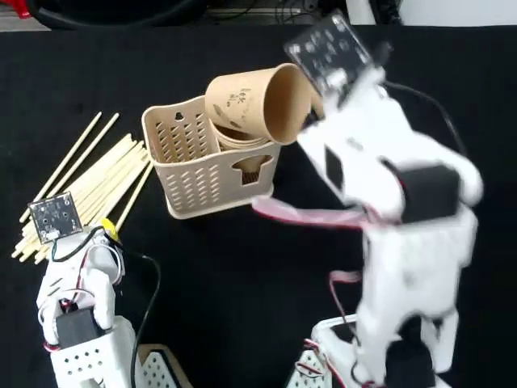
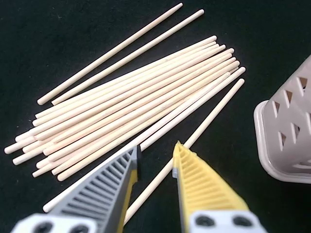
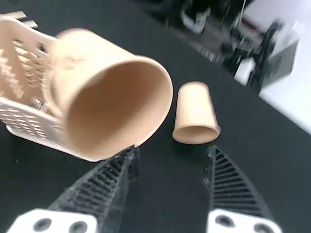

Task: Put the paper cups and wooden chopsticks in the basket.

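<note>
The right tool (image 3: 171, 151) is spread, gripping nothing. A cup (image 1: 258, 103) lies tipped across the basket (image 1: 194, 174); a second cup (image 3: 195, 114) lies on the desk (image 1: 242, 283). The left tool (image 2: 157, 148), slightly parted, hangs over the chopsticks (image 2: 131, 97). Cups look light and crushable, so pinch the wall gently. Chopsticks look stiff and apt to roll, so take them mid-length. Cables run behind the black desk.

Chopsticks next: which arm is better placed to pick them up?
Left. The left gripper, jaws open, hangs just above the pale wooden chopsticks; the right gripper is over by the beige slotted plastic basket and tan paper cup, away from them.
</note>
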Available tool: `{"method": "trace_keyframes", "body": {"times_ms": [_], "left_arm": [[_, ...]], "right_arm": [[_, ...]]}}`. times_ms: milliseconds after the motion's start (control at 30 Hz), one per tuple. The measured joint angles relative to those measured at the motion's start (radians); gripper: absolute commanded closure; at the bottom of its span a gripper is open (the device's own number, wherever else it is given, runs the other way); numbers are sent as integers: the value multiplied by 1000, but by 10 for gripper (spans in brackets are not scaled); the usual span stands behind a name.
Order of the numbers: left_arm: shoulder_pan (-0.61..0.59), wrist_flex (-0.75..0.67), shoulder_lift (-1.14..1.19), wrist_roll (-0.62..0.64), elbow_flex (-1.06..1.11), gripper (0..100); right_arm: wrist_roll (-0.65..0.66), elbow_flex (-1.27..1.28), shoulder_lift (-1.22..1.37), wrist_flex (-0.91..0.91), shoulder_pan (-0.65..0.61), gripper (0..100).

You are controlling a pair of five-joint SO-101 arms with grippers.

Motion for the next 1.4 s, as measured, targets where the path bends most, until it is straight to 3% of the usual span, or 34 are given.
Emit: {"method": "trace_keyframes", "body": {"times_ms": [267,467,1000,1400], "left_arm": [[0,0,0,0,0,873],[0,0,0,0,0,873],[0,0,0,0,0,873],[0,0,0,0,0,873]], "right_arm": [[-133,117,14,-192,2,782],[-143,130,18,-203,-9,957],[-143,206,20,-249,-51,986],[-186,41,28,-183,-103,985]]}}
